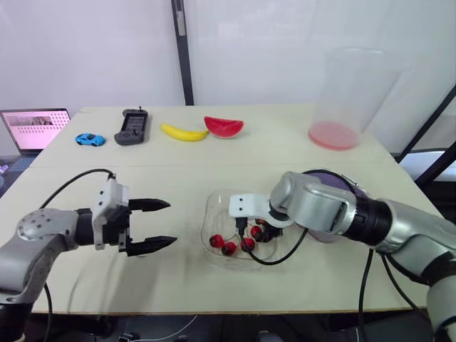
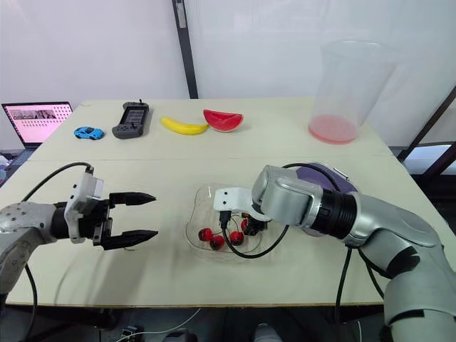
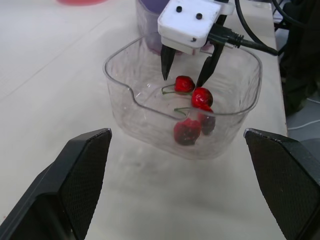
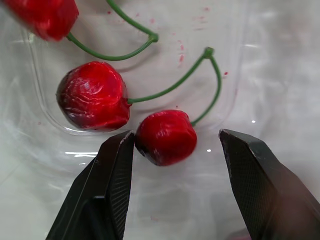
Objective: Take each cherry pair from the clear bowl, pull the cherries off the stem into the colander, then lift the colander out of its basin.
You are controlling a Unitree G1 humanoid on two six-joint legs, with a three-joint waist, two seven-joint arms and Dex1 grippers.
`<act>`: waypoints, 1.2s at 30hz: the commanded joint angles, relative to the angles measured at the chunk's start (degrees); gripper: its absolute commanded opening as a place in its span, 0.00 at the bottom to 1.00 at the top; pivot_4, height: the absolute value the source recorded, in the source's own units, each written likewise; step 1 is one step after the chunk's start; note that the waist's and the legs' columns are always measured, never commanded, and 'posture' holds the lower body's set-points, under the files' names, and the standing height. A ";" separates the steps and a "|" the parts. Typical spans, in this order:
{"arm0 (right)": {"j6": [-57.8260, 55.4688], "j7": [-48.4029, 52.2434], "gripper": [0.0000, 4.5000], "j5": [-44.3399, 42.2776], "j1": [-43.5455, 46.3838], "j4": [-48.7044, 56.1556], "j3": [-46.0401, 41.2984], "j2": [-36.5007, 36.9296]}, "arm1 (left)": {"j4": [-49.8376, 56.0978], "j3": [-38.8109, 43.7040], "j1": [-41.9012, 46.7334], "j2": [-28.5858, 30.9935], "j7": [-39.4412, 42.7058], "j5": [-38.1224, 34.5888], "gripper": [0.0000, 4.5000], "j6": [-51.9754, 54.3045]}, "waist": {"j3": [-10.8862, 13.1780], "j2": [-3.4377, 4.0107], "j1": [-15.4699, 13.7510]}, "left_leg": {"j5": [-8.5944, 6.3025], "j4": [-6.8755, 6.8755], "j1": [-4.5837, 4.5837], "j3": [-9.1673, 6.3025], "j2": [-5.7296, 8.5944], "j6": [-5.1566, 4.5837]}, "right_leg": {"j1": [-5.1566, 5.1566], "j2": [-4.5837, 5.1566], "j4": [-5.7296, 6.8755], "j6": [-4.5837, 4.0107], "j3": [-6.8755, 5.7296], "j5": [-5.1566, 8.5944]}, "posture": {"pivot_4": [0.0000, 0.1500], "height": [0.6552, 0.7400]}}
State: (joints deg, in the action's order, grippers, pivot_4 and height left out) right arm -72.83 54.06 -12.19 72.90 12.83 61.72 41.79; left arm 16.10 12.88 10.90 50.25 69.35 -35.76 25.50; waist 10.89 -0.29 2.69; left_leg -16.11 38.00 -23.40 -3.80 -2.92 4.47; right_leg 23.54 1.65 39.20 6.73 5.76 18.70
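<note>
A clear bowl (image 1: 217, 206) sits on the table's near middle and holds several red cherries (image 1: 229, 247) on green stems. My right gripper (image 1: 255, 232) reaches down into the bowl, open, with one cherry (image 4: 166, 136) between its fingers; its paired cherry (image 4: 92, 102) lies just beside. The left finger (image 4: 112, 170) is close to that cherry; I cannot tell if it touches. My left gripper (image 1: 169, 223) hovers open and empty to the left of the bowl, pointing at it. The purple colander (image 1: 329, 179) stands behind my right arm, mostly hidden.
At the back of the table lie a blue toy car (image 1: 90, 140), a black handheld device (image 1: 132, 127), a banana (image 1: 184, 132) and a watermelon slice (image 1: 224, 127). A tall clear container with a pink base (image 1: 340, 100) stands back right. A laptop (image 1: 34, 128) sits far left.
</note>
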 commanded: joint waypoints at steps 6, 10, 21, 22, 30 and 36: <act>0.86 1.80 0.17 2.74 0.96 -0.46 -1.65 -1.97 | 1.10 2.19 -0.35 0.04 -1.12 -0.78 1.00 -1.23 | 0.00 0.00 0.02 | 0.00 0.00 0.00 0.00 0.00 0.00 | -0.01 0.00 0.00 0.00 0.00 0.00 | 1.00 0.98; 1.26 3.78 0.17 1.46 1.71 2.24 -6.06 -1.27 | 0.07 1.86 0.57 0.00 -0.94 -0.61 1.00 -1.34 | 0.00 0.00 0.03 | 0.00 0.00 0.00 0.00 0.00 0.00 | -0.01 0.00 0.00 0.00 0.00 0.00 | 1.00 0.98; 26.42 -0.08 0.17 7.40 -7.43 8.94 -25.33 1.74 | -4.27 3.47 12.81 -4.69 -7.07 -11.16 1.00 8.26 | -0.02 -0.06 -0.20 | 0.00 0.02 0.01 -0.06 0.01 -0.01 | -0.10 0.02 -0.02 0.00 -0.08 0.00 | 1.00 0.98; 26.02 -1.99 0.17 7.96 -8.38 8.96 -27.09 0.63 | -4.86 3.64 14.51 -5.47 -8.12 -12.20 1.00 9.25 | -0.03 -0.07 -0.13 | 0.00 0.05 0.00 -0.08 0.01 0.00 | -0.11 0.01 0.01 0.01 -0.10 0.00 | 1.00 0.98; 11.65 -16.79 0.17 10.81 -14.48 11.44 -37.79 -10.78 | -7.73 2.15 23.63 -14.22 -17.30 -13.01 1.00 9.85 | -0.03 -0.08 0.06 | 0.01 0.04 0.01 -0.14 0.01 0.02 | -0.08 -0.01 0.07 0.00 -0.09 -0.01 | 1.00 0.98; 0.38 -29.50 0.17 11.52 -18.18 13.59 -47.64 -24.85 | -8.14 -0.59 26.66 -21.28 -24.06 -10.12 1.00 8.32 | -0.05 -0.08 -0.15 | 0.07 0.04 0.01 -0.16 0.04 0.13 | -0.09 0.00 0.14 0.00 -0.09 -0.01 | 1.00 0.98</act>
State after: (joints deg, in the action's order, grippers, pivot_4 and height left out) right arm -70.38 27.87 -1.19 54.55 23.68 17.56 18.69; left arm 6.96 12.28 36.02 29.29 46.79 -46.51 35.19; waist 10.84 -0.38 2.54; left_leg -16.02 38.04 -23.39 -3.98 -2.86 4.64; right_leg 23.45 1.66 39.34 6.73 5.66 18.69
